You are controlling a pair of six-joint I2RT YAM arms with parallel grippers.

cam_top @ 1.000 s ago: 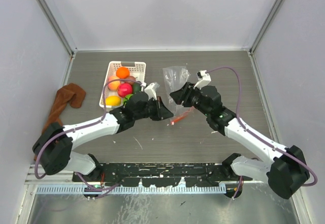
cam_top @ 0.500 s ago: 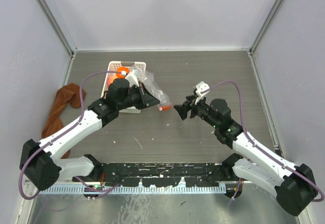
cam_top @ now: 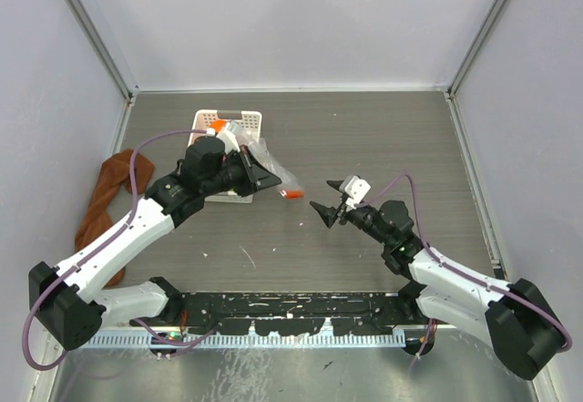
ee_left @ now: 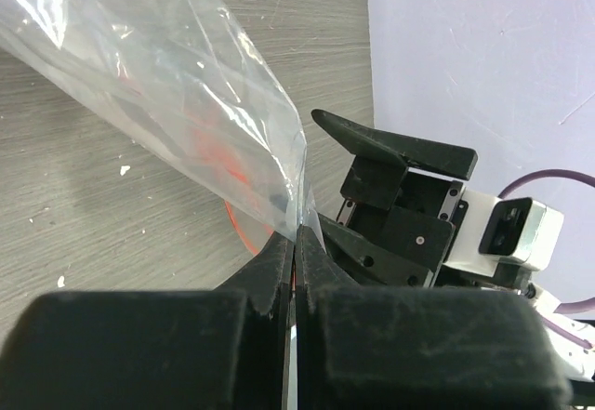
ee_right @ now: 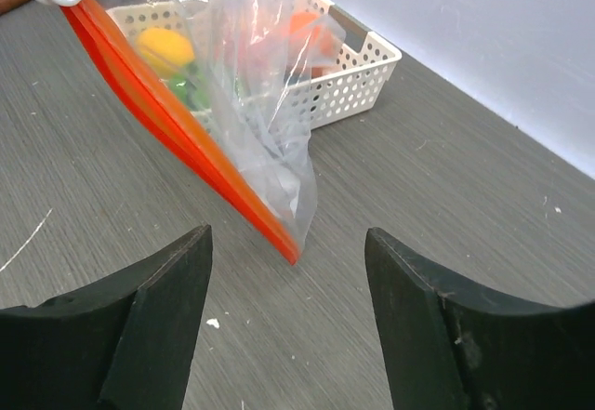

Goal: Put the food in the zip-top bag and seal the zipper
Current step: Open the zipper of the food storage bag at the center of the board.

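Over the grey table (cam_top: 383,147), your left gripper (ee_left: 293,238) pinches the bag (ee_left: 186,85); your right gripper (cam_top: 325,199) gapes empty. Take the zipper (ee_right: 177,122) edge opposite and spread the mouth.

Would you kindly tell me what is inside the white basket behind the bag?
Through the clear bag, the white basket shows a yellow fruit, a green piece and an orange piece. The crinkled film hides the rest, so no full count.

1. Left arm (cam_top: 118,238) here: white shell links, black joints, a thin purple cable (cam_top: 136,170).
2. Right arm (cam_top: 455,279): same white-and-black build.
3. Right gripper (ee_right: 286,243): matte black wedge fingers (ee_right: 139,336), with a small white camera block (cam_top: 355,186).
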